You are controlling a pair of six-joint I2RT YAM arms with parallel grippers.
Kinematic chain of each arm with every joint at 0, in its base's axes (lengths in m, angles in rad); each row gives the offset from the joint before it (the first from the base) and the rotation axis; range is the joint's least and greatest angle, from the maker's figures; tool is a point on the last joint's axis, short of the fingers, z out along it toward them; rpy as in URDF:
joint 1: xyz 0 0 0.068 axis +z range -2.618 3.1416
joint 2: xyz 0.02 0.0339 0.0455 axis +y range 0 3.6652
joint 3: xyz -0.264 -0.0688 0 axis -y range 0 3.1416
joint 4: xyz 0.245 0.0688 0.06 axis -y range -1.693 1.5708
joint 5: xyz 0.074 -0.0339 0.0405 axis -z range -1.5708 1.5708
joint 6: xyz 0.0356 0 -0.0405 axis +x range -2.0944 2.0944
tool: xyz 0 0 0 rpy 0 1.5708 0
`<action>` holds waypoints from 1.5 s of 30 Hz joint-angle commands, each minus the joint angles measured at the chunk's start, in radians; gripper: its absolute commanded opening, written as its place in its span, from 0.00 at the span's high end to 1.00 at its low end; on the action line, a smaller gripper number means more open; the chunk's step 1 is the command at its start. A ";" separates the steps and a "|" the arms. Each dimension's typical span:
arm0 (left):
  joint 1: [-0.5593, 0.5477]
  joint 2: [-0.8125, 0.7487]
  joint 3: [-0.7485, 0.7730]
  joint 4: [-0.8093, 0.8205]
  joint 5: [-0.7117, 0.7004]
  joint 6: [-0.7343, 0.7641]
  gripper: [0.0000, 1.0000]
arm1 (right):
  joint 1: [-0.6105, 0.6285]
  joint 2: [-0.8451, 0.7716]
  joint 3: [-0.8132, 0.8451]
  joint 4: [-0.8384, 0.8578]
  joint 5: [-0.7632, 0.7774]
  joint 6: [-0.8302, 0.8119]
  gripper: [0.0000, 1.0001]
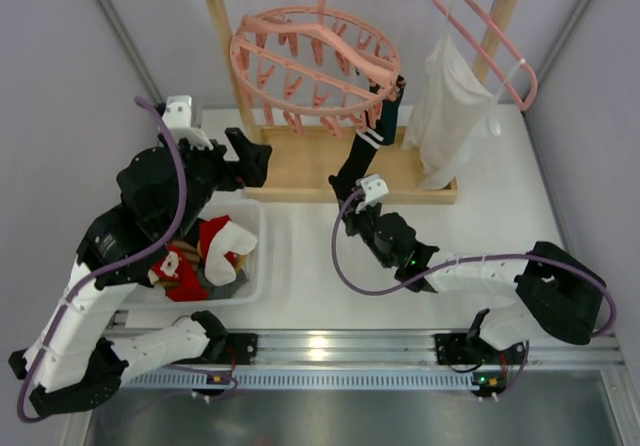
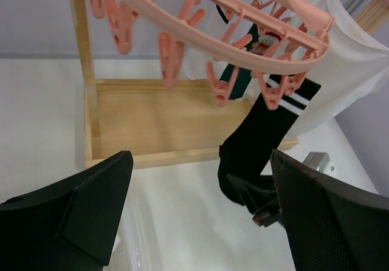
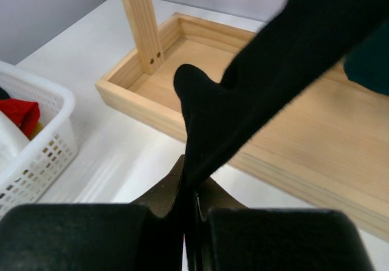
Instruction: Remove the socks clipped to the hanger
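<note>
The round pink hanger (image 1: 315, 61) (image 2: 243, 25) hangs from the wooden rail, most of its clips bare. A black sock with white stripes (image 1: 358, 156) (image 2: 261, 137) (image 3: 255, 95) stays clipped at the ring's right side and stretches down towards the table. My right gripper (image 1: 350, 201) (image 3: 193, 186) is shut on its toe end. A dark teal sock (image 1: 390, 116) (image 2: 234, 79) is clipped just behind it. My left gripper (image 1: 250, 156) (image 2: 200, 158) stands open and holds nothing, left of the black sock and below the ring.
A white basket (image 1: 255, 266) (image 3: 42, 143) at the front left holds several loose socks (image 1: 215, 251). The wooden rack's base tray (image 1: 300, 171) (image 3: 292, 137) lies under the hanger. A large white garment (image 1: 450, 106) hangs on a pink triangular hanger at the right.
</note>
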 commanded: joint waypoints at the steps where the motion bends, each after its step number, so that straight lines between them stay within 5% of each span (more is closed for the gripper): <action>1: 0.002 0.081 0.102 -0.047 0.017 0.042 0.02 | 0.092 0.043 0.109 -0.063 0.187 -0.051 1.00; 12: -0.019 0.233 0.214 -0.047 -0.012 0.065 0.02 | 0.281 0.220 0.339 -0.097 0.330 -0.140 1.00; 19: -0.162 0.345 0.309 -0.048 -0.169 0.096 0.02 | 0.360 0.325 0.466 -0.114 0.414 -0.196 1.00; 33: -0.223 0.505 0.335 -0.047 -0.478 0.127 0.02 | 0.382 0.451 0.631 -0.204 0.413 -0.210 1.00; 45: -0.208 0.586 0.340 -0.042 -0.578 0.133 0.17 | 0.394 0.488 0.683 -0.226 0.399 -0.229 1.00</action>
